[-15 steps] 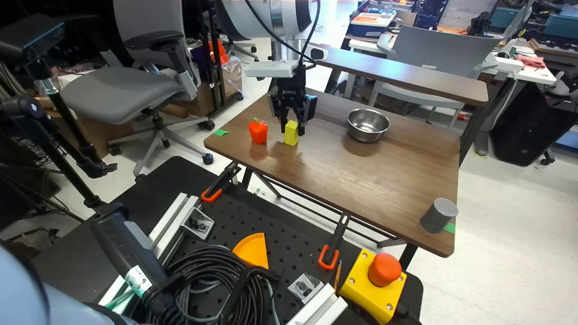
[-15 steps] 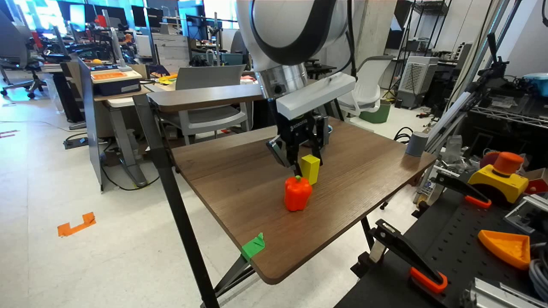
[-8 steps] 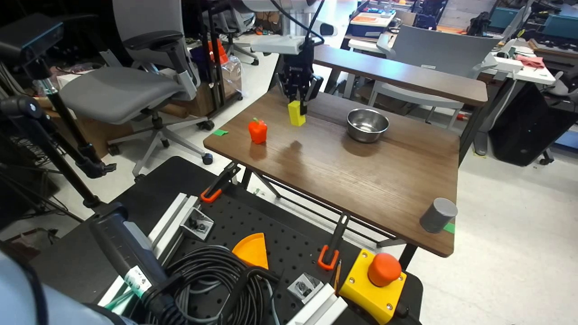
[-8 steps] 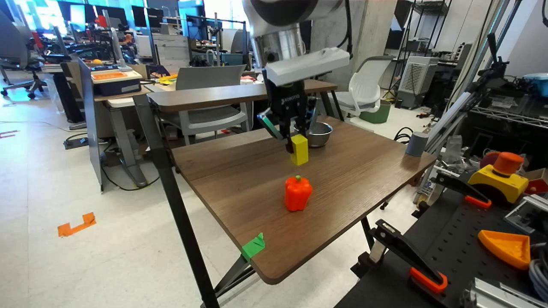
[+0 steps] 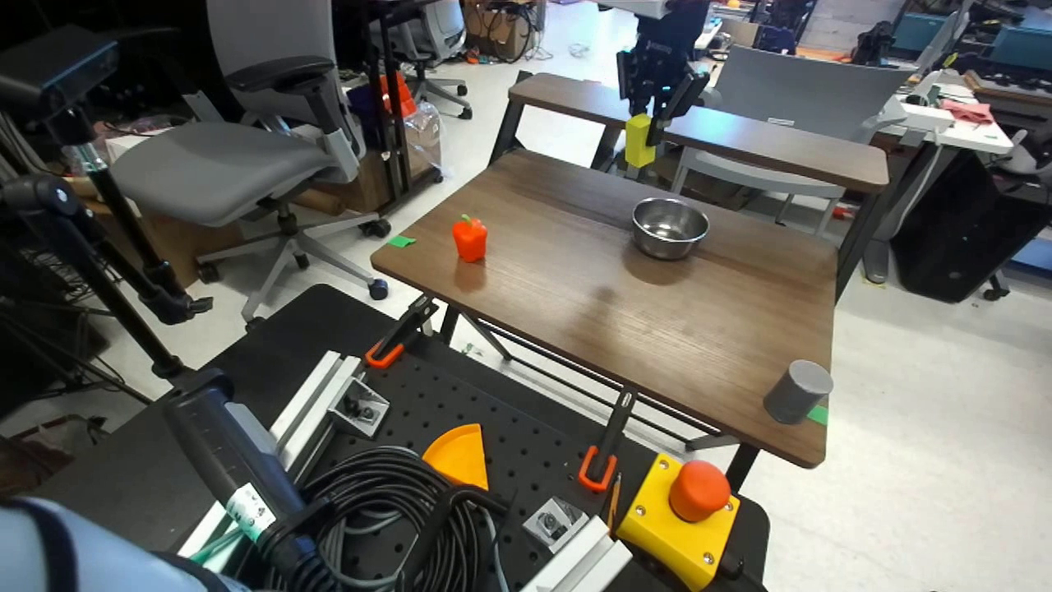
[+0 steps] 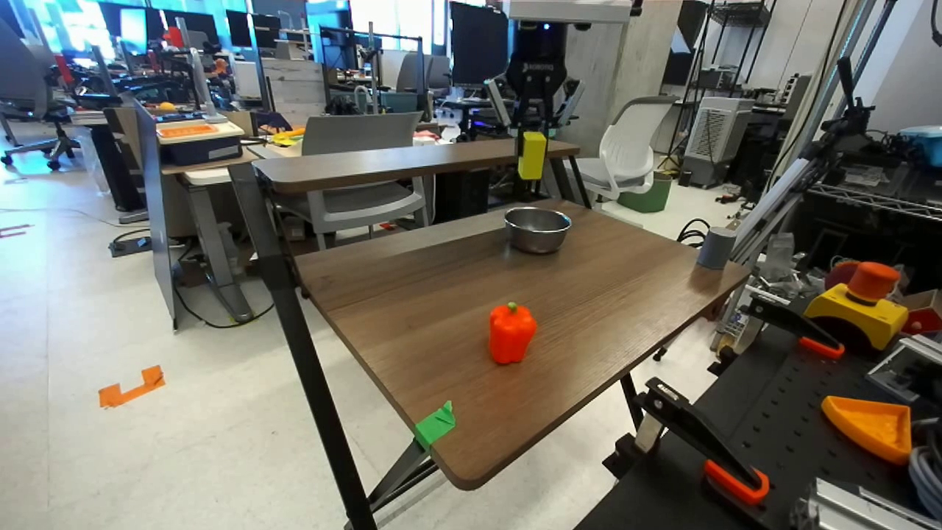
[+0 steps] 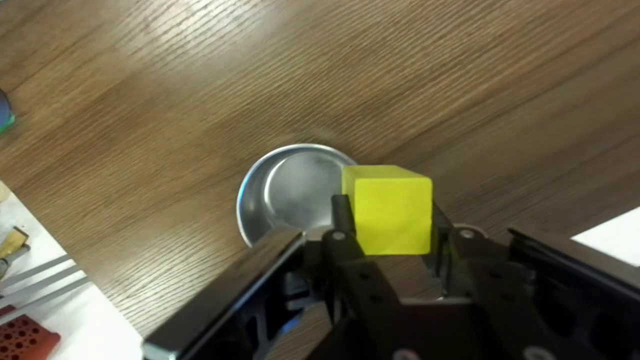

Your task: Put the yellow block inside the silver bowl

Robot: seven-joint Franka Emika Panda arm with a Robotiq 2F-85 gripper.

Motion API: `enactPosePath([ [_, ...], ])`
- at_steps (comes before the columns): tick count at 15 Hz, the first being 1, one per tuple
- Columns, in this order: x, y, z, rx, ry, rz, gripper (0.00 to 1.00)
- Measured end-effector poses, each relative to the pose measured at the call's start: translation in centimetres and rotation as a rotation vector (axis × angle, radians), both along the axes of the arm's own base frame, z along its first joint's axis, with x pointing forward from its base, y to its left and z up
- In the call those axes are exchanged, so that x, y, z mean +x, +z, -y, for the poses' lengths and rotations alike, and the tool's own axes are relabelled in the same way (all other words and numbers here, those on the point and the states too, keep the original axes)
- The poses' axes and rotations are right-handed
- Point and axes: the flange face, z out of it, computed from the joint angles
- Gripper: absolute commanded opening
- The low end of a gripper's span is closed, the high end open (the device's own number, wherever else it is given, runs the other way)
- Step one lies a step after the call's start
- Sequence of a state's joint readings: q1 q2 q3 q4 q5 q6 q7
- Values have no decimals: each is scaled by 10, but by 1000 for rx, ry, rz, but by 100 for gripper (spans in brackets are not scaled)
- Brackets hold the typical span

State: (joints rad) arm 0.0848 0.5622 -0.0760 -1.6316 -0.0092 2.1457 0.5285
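Toward the front in an exterior view, a coil of black cable (image 5: 394, 506) lies on a black perforated board (image 5: 460, 390); near it sit an orange fan-shaped piece (image 5: 460, 457) and a yellow box (image 5: 675, 538) topped by a red button (image 5: 700, 491); next, two black-and-orange clamps (image 5: 611, 436) lie close to the front edge of the brown counter (image 5: 723, 321); a grey cylinder (image 5: 797, 393) stands upright near one corner, with an orange-red pepper (image 5: 470, 240) well apart toward the other end; farther back the silver bowl (image 5: 670, 230) rests upright on the counter; in both exterior views the yellow block (image 5: 639, 143) hangs in the air, higher than the bowl and apart from it; the jaws are parted by only the block's width and grip it from two sides; in the wrist view the block hides part of the bowl's rim, though whether it is straight above the bowl I cannot tell; beyond, a raised shelf (image 5: 772, 141) runs along the counter's far side.
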Motion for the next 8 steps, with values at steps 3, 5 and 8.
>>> enactPosePath([
  [3,9,-1,41,17,-83,-11,8],
  [5,14,-12,55,22,-118,-30,8],
  [8,22,-33,63,21,-162,-64,8],
])
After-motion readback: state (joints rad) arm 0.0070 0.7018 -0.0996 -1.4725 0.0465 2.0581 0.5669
